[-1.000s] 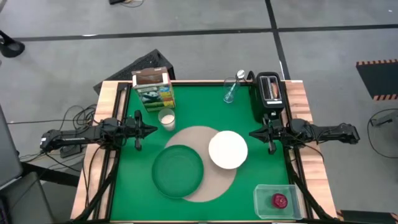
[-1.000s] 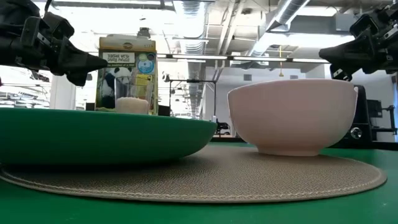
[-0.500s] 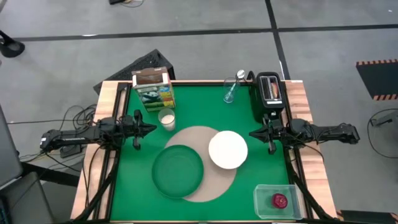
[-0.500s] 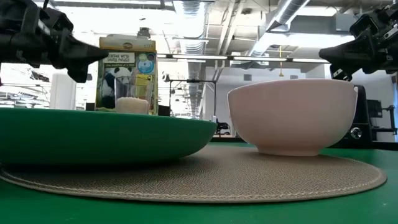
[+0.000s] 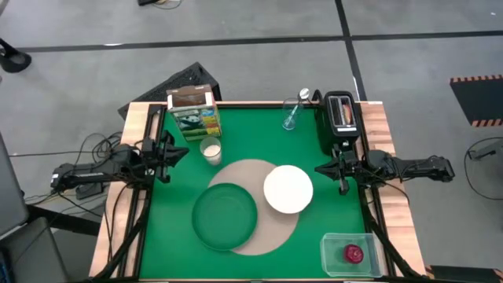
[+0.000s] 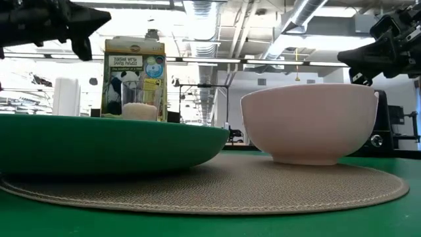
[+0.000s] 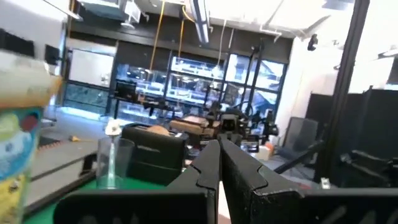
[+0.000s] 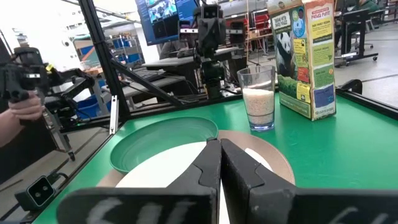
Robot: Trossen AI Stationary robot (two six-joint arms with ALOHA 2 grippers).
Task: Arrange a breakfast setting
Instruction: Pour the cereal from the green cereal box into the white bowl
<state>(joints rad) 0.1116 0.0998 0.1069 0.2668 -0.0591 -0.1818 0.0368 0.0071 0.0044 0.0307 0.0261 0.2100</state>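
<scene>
From above: placemat [image 5: 253,203] mid-table, plate [image 5: 225,215] and bowl [image 5: 288,189] on it; milk glass [image 5: 210,150] beside cereal box [image 5: 193,112]; apple [image 5: 353,253] in a corner tub [image 5: 330,245]. Left gripper [image 5: 181,152] and right gripper [image 5: 321,168] — fingers together, empty. Left wrist: toaster [image 7: 153,148], possibly an upright spoon.

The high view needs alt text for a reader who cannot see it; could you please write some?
Seen from above, a green table holds a round beige placemat with a dark green plate and white bowl. The shut left gripper and right gripper hover at opposite sides.
</scene>
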